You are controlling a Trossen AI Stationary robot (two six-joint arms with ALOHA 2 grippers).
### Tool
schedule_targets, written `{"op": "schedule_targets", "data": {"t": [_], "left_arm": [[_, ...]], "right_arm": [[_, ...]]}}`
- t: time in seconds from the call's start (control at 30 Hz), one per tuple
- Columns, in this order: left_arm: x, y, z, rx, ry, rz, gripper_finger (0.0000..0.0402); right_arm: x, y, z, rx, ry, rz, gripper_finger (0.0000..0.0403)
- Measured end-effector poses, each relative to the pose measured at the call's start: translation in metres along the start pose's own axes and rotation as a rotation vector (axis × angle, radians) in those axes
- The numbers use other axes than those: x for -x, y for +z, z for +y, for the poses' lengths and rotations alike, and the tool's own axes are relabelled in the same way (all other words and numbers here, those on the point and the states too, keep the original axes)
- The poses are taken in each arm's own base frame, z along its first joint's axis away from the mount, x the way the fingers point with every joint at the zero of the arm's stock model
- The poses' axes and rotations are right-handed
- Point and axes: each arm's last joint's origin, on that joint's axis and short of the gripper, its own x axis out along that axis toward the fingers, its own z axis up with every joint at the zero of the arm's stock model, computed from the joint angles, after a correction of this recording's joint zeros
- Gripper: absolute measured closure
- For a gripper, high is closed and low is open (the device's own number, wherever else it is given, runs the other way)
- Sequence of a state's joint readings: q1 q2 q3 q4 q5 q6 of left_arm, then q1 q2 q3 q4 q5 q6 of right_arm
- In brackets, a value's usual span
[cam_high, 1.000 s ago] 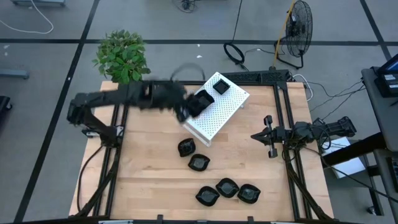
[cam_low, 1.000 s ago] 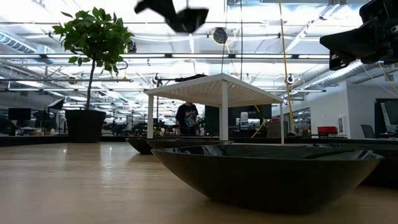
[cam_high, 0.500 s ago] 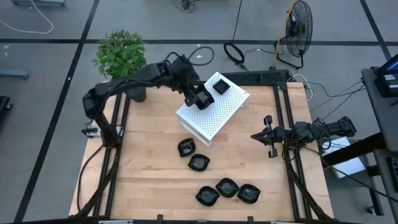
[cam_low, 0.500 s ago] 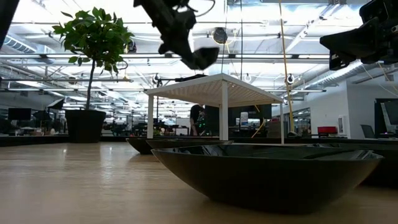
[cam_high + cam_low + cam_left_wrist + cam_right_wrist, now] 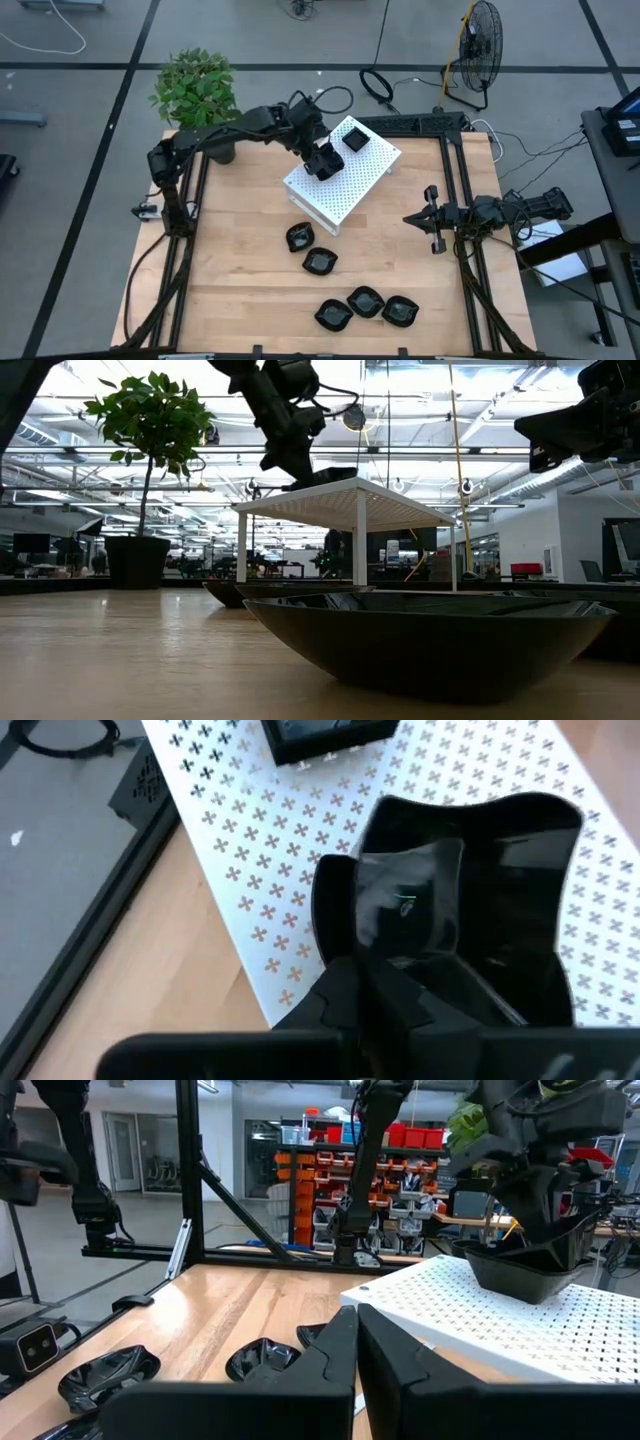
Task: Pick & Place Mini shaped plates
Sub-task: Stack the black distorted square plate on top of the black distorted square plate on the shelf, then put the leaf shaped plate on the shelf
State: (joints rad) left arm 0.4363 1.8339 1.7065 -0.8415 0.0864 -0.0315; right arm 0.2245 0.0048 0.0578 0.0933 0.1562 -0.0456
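Note:
My left gripper (image 5: 322, 160) is over the white perforated box (image 5: 345, 182), shut on a glossy black wavy-rimmed mini plate (image 5: 480, 890). The plate's underside (image 5: 528, 1288) is at the box top; I cannot tell whether it touches. A small square plate (image 5: 355, 137) lies flat on the box near its far end. Several more black plates rest on the wood, among them a pair (image 5: 299, 237) (image 5: 320, 262) and a near group (image 5: 366, 301). My right gripper (image 5: 432, 220) waits shut, above the table's right edge. My left gripper pinches the plate by its rim (image 5: 350, 870), one finger (image 5: 410, 905) inside the dish and one outside. It comes from above, slanting from the table's far left. The plate sits roughly level at the box top (image 5: 325, 477).
A potted plant (image 5: 197, 90) stands at the far left corner. Black frame rails (image 5: 455, 190) run along the table's sides. In the low view one plate (image 5: 430, 640) fills the foreground. Bare wood lies left of the box and plates.
My left gripper has carried the plate from over the box's left side toward the far right and down, from high above the box to its top. The arm's elbow has swung toward the far edge. My right arm has kept still.

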Motion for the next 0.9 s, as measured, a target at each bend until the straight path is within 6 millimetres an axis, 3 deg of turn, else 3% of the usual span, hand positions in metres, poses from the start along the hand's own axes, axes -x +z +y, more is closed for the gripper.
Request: {"op": "schedule_targets", "data": {"t": [0.17,0.43,0.67,0.9], "left_arm": [[0.003,0.002,-0.003,-0.007,-0.004,-0.029,0.0395],[0.010,0.003,-0.008,0.015,-0.009,-0.050,0.0347],[0.029,0.004,-0.012,0.006,-0.010,-0.094,0.0316],[0.060,0.009,-0.016,-0.010,0.057,-0.222,0.0314]], "right_arm": [[0.000,0.000,0.000,0.000,0.000,0.000,0.0403],[0.000,0.000,0.000,0.000,0.000,0.000,0.0403],[0.000,0.000,0.000,0.000,0.000,0.000,0.0403],[0.000,0.000,0.000,0.000,0.000,0.000,0.0403]]}}
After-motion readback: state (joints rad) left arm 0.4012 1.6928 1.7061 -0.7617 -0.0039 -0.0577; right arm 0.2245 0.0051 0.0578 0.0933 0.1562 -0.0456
